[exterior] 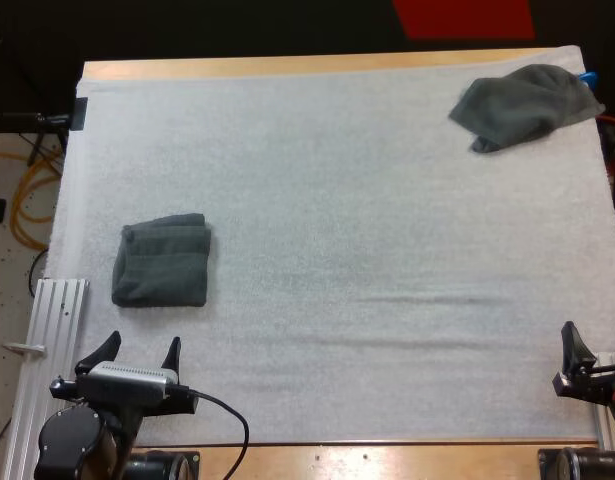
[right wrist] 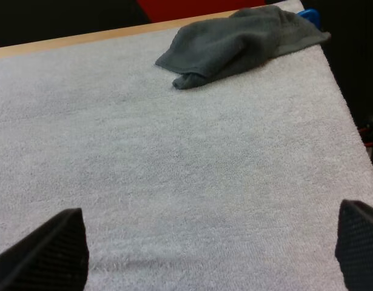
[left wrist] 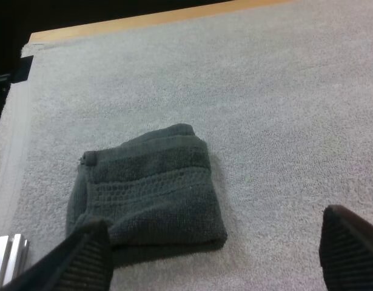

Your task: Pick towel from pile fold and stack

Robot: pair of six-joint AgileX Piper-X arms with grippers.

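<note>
left claw (exterior: 143,342) wide open, empty, right claw (right wrist: 211,213) likewise

no readable text, no labels, no brands, no numbers, no signs anywhere

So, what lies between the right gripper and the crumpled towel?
Nothing: only bare white mat stretches from the right gripper to the crumpled towel, as the right wrist view shows.

White mat (exterior: 337,250) on wooden table (exterior: 287,66)
</note>
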